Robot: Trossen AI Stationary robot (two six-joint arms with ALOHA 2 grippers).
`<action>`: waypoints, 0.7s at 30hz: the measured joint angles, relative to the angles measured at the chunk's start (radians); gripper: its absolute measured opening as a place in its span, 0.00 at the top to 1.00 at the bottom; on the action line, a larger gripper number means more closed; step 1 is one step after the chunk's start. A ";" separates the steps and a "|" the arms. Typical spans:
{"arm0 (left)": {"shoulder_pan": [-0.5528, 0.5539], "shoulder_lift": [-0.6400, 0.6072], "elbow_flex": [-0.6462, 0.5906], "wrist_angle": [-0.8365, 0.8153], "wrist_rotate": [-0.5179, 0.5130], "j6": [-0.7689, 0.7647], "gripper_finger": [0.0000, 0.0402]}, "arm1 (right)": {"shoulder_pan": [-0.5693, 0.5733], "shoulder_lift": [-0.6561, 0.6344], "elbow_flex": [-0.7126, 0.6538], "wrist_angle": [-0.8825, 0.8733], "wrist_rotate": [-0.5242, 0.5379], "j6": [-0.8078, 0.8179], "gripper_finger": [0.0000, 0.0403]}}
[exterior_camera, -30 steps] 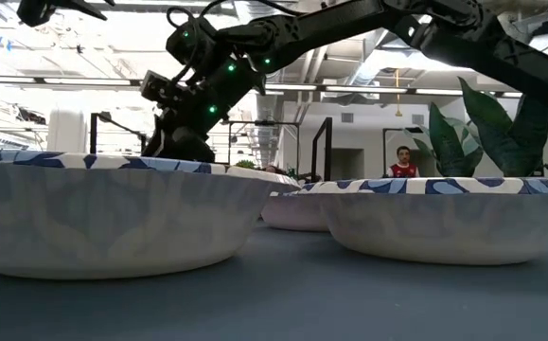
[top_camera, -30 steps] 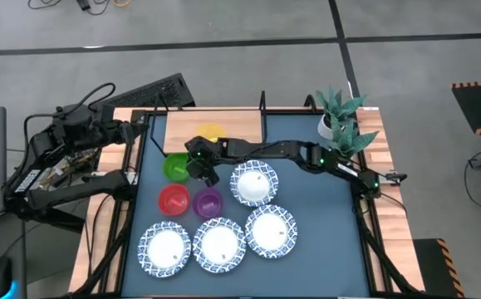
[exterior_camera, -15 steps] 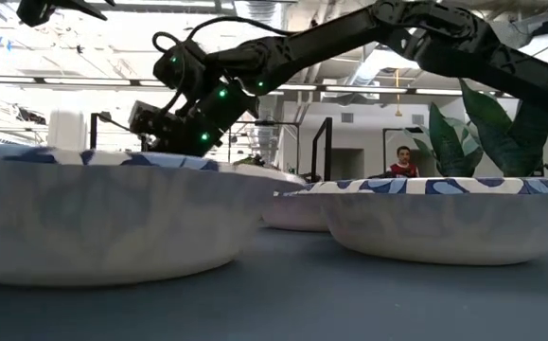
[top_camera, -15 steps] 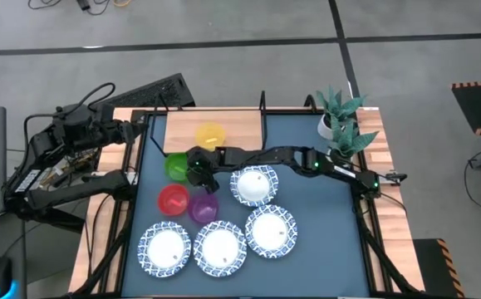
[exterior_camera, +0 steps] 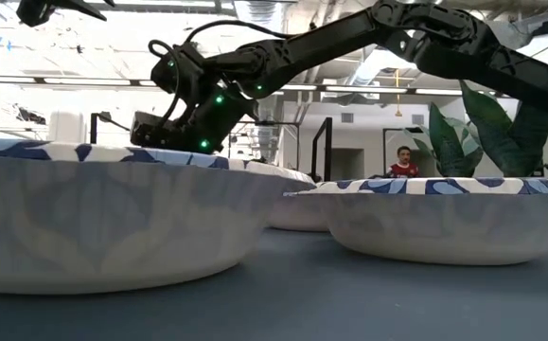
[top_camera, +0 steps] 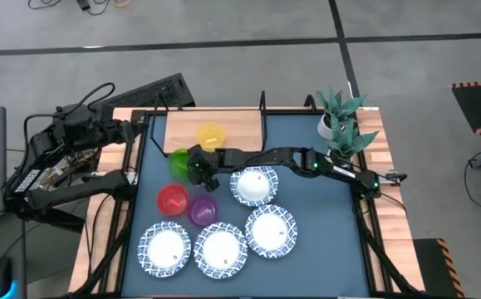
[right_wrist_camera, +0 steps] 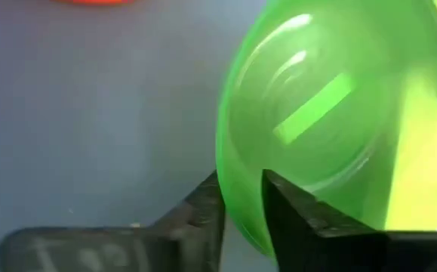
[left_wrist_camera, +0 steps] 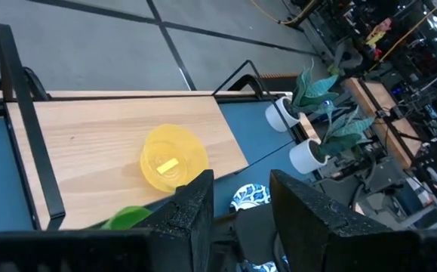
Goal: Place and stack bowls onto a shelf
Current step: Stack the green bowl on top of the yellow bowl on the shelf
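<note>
High view: the right tool (top_camera: pixel 193 167) is about where it was half a second ago, and so is the green bowl (top_camera: pixel 178 163), lying just in front of the shelf (top_camera: pixel 242 126). In the right wrist view its two fingers (right_wrist_camera: pixel 203 208) pinch the rim of the green bowl (right_wrist_camera: pixel 331 121), one inside and one outside. The low view shows that tool (exterior_camera: pixel 155 133) lower than a second ago, down near the bowl rims.

Four small bowls are counted: green, yellow (top_camera: pixel 210 134), red (top_camera: pixel 173 199) and purple (top_camera: pixel 203 209). The yellow one sits alone on the shelf board, seen also from the left wrist (left_wrist_camera: pixel 173 157). Red and purple rest on the blue surface (top_camera: pixel 315 191), touching each other.

Four white bowls with blue rims lie on the surface: one (top_camera: pixel 253 184) beside the right arm, three (top_camera: pixel 164 247) (top_camera: pixel 219 247) (top_camera: pixel 271 231) in a row nearer the front. All bowls are empty.

The left tool (top_camera: pixel 137 130) waits off the surface's left edge, fingers (left_wrist_camera: pixel 188 215) apart.
</note>
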State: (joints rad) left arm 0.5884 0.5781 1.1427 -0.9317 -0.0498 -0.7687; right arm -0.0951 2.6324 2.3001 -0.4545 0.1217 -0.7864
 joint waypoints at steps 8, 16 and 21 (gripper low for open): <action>0.000 0.000 0.000 -0.001 -0.018 0.024 0.72 | 0.027 -0.026 0.002 -0.041 0.008 0.000 0.94; 0.000 0.000 0.000 -0.002 -0.018 0.027 0.72 | 0.033 -0.116 0.000 -0.065 0.013 0.014 0.94; 0.000 0.000 0.000 -0.003 -0.018 0.027 0.72 | 0.022 -0.215 0.000 -0.098 0.013 0.056 0.94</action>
State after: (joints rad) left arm 0.5884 0.5781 1.1427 -0.9344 -0.0681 -0.7418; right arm -0.0728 2.4178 2.3003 -0.5522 0.1349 -0.7306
